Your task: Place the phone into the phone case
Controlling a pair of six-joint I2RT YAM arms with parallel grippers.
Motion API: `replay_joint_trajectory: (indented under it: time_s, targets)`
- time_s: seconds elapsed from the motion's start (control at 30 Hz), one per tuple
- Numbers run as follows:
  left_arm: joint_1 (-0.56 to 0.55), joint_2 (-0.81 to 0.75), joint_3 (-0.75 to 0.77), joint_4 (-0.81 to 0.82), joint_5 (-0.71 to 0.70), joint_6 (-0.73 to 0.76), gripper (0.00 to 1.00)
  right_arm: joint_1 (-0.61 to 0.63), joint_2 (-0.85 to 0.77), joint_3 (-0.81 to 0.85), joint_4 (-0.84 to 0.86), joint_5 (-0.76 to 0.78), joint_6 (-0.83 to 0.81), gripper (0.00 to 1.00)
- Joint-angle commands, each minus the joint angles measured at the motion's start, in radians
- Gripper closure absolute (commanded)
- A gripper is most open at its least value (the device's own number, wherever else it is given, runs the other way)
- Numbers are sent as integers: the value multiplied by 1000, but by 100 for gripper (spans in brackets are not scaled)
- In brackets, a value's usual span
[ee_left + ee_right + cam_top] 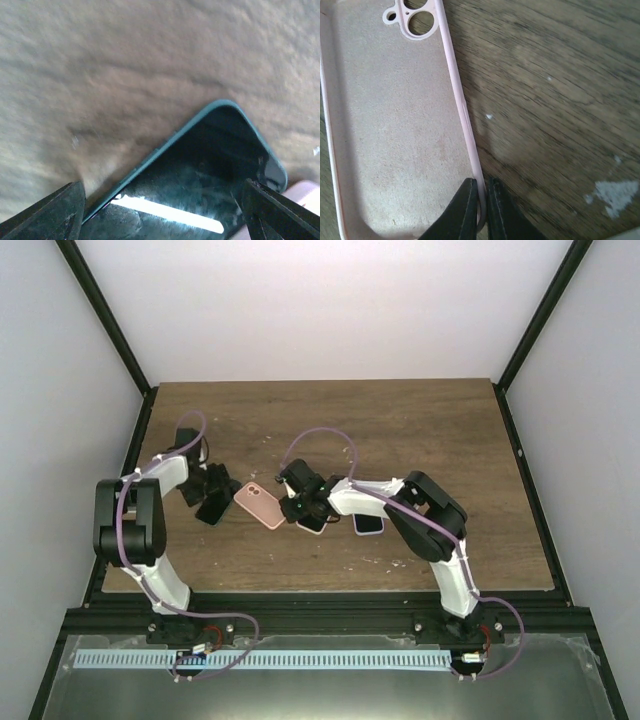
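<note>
1. A brown wood-grain table (pixel 420 430) carries two black-and-white robot arms at its near edge.
2. The left claw (pixel 162 192) has its fingers spread wide apart, one on either side of a dark glossy phone with a teal edge (pixel 200 165). The phone lies flat on the wood, left of centre. I cannot tell whether the fingers touch it.
3. The right claw (pixel 481 187) is pinched together on the long side rim of a pale pink rectangular phone case (pixel 395 125), near a rounded corner.
4. The case lies open side up at mid-table, between both claws, just beside the phone.
</note>
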Motion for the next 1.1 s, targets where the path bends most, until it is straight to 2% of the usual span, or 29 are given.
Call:
replay_joint_trajectory:
  time_s: [0.0,0.3,0.63,0.9,1.07]
  targets:
    - [-37,-24,-102,-63,79,-72,13,-19,-61,-47,-16,43,36,94]
    - [-96,-153,-179,-44,52,-34,5,-31,-101,-56,-88,78,157,96]
    - [-114,-110,-131,-61,-9,10,8,-9,-111,-76,-63,16,276,88]
    - [-161,-49,-80,-93,-76,33,11,16,-109,-97,0,-91,294,82]
    - [-164,-12,-55,-96,-91,43,11,16,-150,-123,14,-73,271,78]
